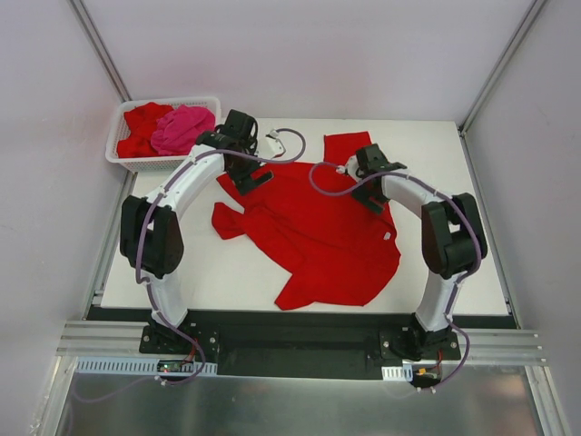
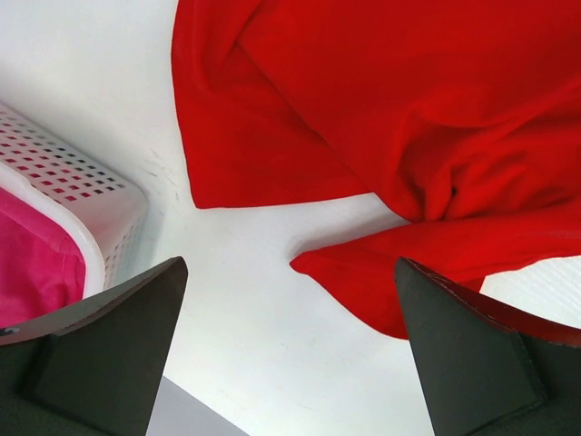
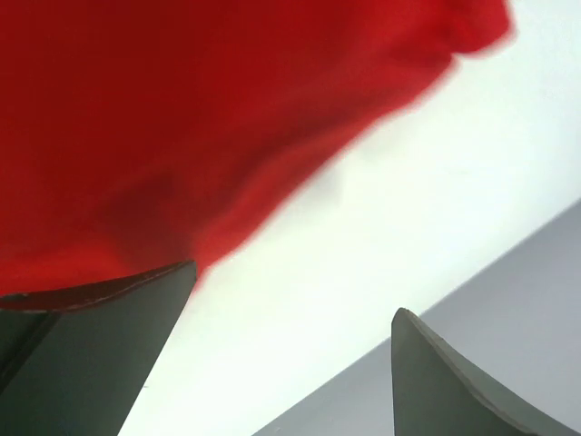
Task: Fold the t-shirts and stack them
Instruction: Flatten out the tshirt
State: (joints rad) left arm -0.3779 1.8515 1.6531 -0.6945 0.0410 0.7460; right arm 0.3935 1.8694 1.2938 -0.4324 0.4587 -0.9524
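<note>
One red t-shirt (image 1: 327, 227) lies spread and rumpled across the middle of the table; it also fills the top of the left wrist view (image 2: 408, 109) and the upper left of the right wrist view (image 3: 182, 118). My left gripper (image 1: 252, 175) hovers open over its far left edge. Bare table and one cloth tip show between its fingers (image 2: 290, 263). My right gripper (image 1: 368, 182) is open above the shirt's far right part, near a sleeve, with only table between its fingers (image 3: 295, 291). A pink t-shirt (image 1: 186, 127) and a red t-shirt (image 1: 143, 123) lie bunched in the basket.
The white lattice basket (image 1: 160, 164) stands at the table's far left corner, close to my left gripper; its wall (image 2: 91, 195) shows in the left wrist view. Grey walls enclose the table on three sides. The table's far edge runs just beyond both grippers.
</note>
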